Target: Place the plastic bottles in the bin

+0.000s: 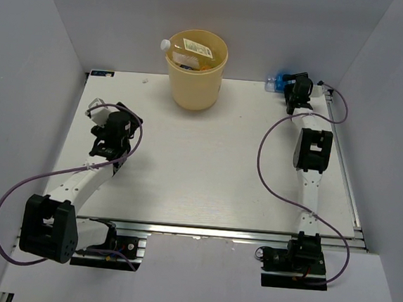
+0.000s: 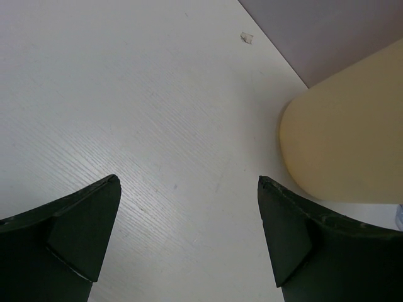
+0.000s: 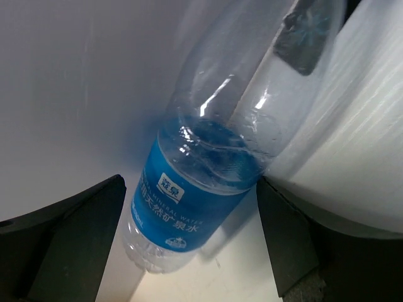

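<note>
Far out in the right corner, the right gripper (image 3: 189,189) hung with its black fingers spread wide on either side of a clear plastic bottle with a blue label (image 3: 189,207), which lay ungripped beside the grey wall (image 3: 75,75). At the far middle of the white table (image 1: 206,173) stood the round pale yellow-orange plastic bin (image 1: 193,90), a cream-labelled clear bottle (image 1: 196,48) inside. The left gripper (image 2: 189,182), fingers likewise parted, hovered over the tabletop to the bin's near left.
</note>
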Available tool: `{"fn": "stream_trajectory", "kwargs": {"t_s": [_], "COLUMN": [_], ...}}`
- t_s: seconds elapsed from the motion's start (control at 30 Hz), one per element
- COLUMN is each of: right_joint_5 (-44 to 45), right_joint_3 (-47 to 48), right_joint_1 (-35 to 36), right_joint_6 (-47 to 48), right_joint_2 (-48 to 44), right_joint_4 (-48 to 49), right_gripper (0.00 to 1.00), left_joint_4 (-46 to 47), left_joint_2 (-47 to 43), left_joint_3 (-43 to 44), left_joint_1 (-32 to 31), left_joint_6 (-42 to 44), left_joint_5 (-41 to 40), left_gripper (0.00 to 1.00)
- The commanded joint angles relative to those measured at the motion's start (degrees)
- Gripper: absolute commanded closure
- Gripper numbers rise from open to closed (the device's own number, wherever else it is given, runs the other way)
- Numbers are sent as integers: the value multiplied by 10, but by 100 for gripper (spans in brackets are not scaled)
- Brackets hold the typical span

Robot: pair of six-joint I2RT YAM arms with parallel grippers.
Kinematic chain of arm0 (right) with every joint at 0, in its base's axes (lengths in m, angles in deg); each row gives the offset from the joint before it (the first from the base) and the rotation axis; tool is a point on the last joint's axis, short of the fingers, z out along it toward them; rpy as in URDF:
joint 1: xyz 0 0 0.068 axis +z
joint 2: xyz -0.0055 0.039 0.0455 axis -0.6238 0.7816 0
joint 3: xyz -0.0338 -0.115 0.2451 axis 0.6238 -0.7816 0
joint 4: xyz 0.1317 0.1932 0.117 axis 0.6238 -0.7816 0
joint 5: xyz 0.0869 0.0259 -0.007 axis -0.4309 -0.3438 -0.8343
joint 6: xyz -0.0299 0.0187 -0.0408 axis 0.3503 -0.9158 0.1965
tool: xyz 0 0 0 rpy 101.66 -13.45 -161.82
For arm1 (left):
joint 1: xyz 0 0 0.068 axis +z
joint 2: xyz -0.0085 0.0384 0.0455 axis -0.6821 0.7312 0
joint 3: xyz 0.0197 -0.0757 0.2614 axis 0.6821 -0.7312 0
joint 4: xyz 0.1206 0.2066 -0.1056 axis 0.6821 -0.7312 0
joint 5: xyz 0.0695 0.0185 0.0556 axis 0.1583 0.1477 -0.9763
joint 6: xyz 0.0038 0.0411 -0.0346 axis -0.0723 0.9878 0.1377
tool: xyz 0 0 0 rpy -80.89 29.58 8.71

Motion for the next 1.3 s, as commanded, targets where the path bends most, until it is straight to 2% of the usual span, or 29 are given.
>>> {"fn": "stream_trajectory", "kwargs": {"t_s": [0.0,0.17,0.27,0.4,0.5,0.53,0.57,0.67,0.77,0.83,0.87,0.97,1.03,1.17,1.27], "right_joint_5": [96,130,157,126,76,63,49,12,-37,-107,-107,-184,-221,-229,-201], "right_joint_3": [9,75,57,40,-12,-27,-41,-120,-213,-261,-272,-299,-310,-274,-166], "right_joint_1": [0,2,1,-8,-14,-14,-14,-12,-11,-6,-4,11,45,112,180], "right_joint_6": [-51,-90,-81,-60,-19,0,56,116,162,209,225,270,287,377,468], "right_joint_2": [12,64,58,54,27,16,4,-66,-152,-235,-236,-308,-351,-380,-349], "right_joint_4": [32,74,99,115,162,178,192,229,278,294,298,296,307,279,207], "right_gripper": [11,11,19,48,63,66,66,72,75,75,75,73,73,69,61], "left_joint_4": [10,7,-12,-5,1,3,2,-5,-5,7,14,11,-11,-36,-35], "left_joint_2": [8,52,83,106,119,123,125,114,77,28,11,-40,-90,-168,-222], "left_joint_3": [23,51,72,80,88,88,88,88,69,41,31,1,-5,-42,-59], "left_joint_1": [2,2,2,2,2,2,2,3,2,2,2,2,2,2,2], "left_joint_6": [2,1,0,-11,-15,-18,-24,-29,-45,-43,-43,-29,-19,-5,-4], "left_joint_5": [-22,-18,-15,-13,-2,1,5,17,19,21,21,17,4,-32,-59], "left_gripper": [2,2,2,2,2,2,2,2,2,2,2,2,2,2,2]}}
